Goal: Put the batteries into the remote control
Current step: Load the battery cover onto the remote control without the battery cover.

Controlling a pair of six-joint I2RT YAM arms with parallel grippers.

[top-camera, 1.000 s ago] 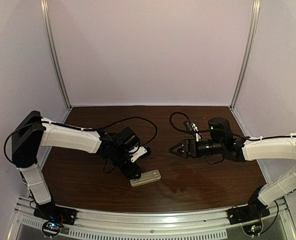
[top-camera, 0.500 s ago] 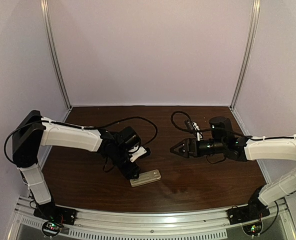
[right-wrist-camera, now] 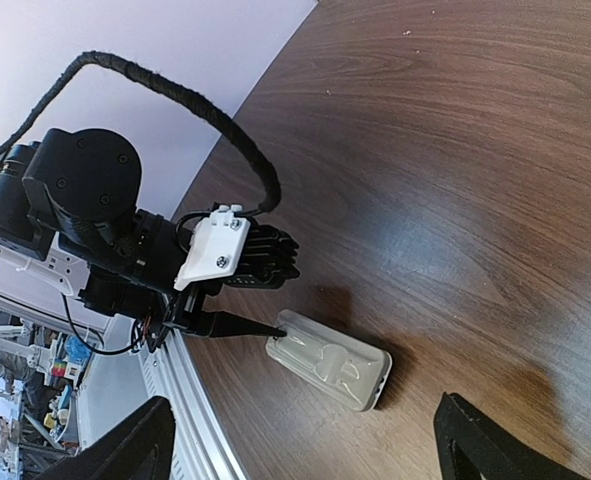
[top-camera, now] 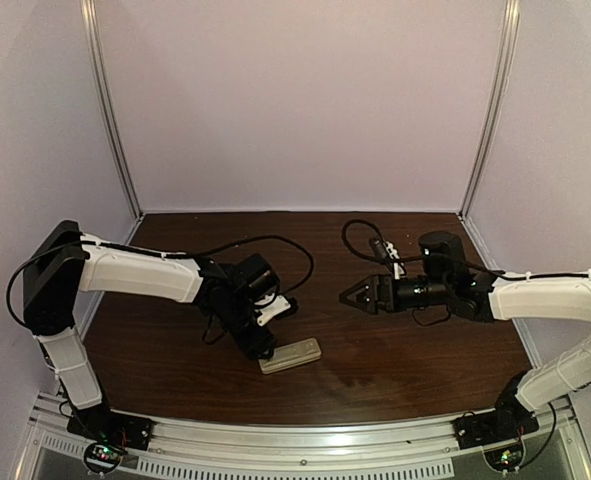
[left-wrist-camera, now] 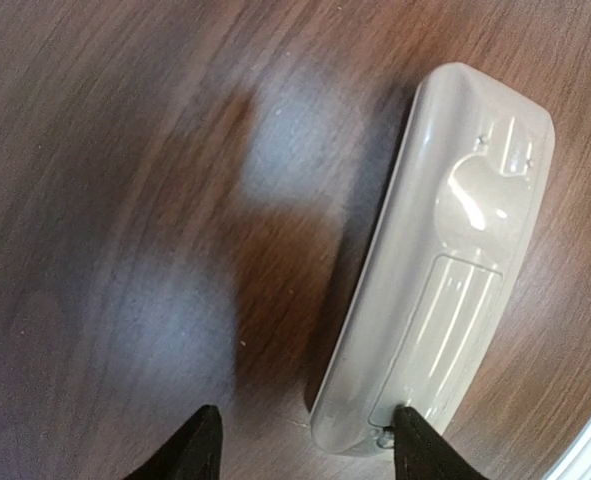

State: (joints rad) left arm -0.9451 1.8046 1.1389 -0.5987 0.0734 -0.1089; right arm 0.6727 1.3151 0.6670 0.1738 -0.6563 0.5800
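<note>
The remote control [top-camera: 291, 355] lies flat near the table's front edge, back side up, with its battery cover [left-wrist-camera: 445, 330] showing. My left gripper [top-camera: 260, 342] is open and low over the remote's left end. One fingertip [left-wrist-camera: 415, 450] touches the end edge of the cover, and the other fingertip [left-wrist-camera: 200, 445] is over bare wood. The right wrist view shows that thin finger [right-wrist-camera: 240, 325] meeting the remote [right-wrist-camera: 330, 372]. My right gripper [top-camera: 345, 298] hangs open in the air to the right of centre, pointing left, holding nothing. The batteries are out of view.
An aluminium rail [top-camera: 295, 440] runs along the near edge just in front of the remote. Black cables loop over the table by each wrist [top-camera: 275, 240]. Purple walls close in the back and sides.
The left gripper has shifted slightly at the remote's end. The right arm has drifted a little. The remote has stayed where it was.
</note>
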